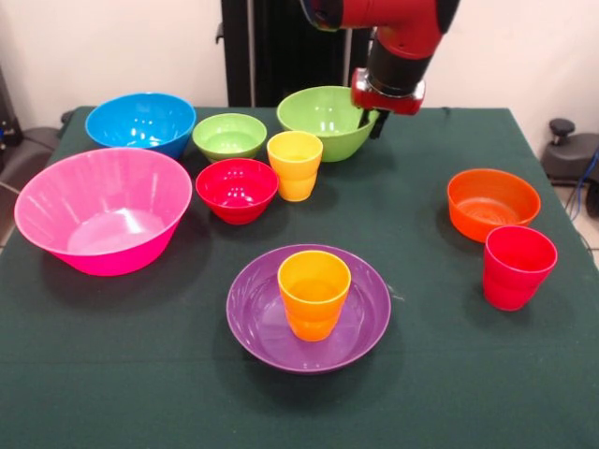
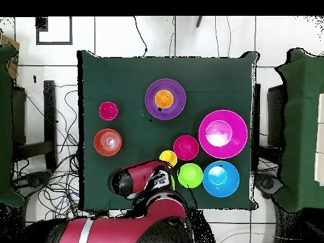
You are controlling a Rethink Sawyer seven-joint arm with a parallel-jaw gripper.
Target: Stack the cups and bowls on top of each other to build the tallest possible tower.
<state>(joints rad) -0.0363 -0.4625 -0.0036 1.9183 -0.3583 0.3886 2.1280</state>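
Observation:
The tower is the orange cup (image 1: 314, 293) standing upright in the shallow purple bowl (image 1: 257, 323) at the table's front middle. The yellow cup (image 1: 295, 165) stands beside the small red bowl (image 1: 237, 189) and the small green bowl (image 1: 229, 137). The red cup (image 1: 518, 267) and small orange bowl (image 1: 493, 203) sit apart at the right. The pink bowl (image 1: 103, 210) and blue bowl (image 1: 140, 122) are at the left. My gripper (image 1: 372, 120) hangs at the right rim of the large lime green bowl (image 1: 323, 117). In the overhead view the arm (image 2: 142, 177) hides most of that bowl.
The table (image 1: 112, 374) is covered in dark green cloth. Cables and floor tiles surround it in the overhead view, and dark chairs (image 2: 302, 126) stand at both sides.

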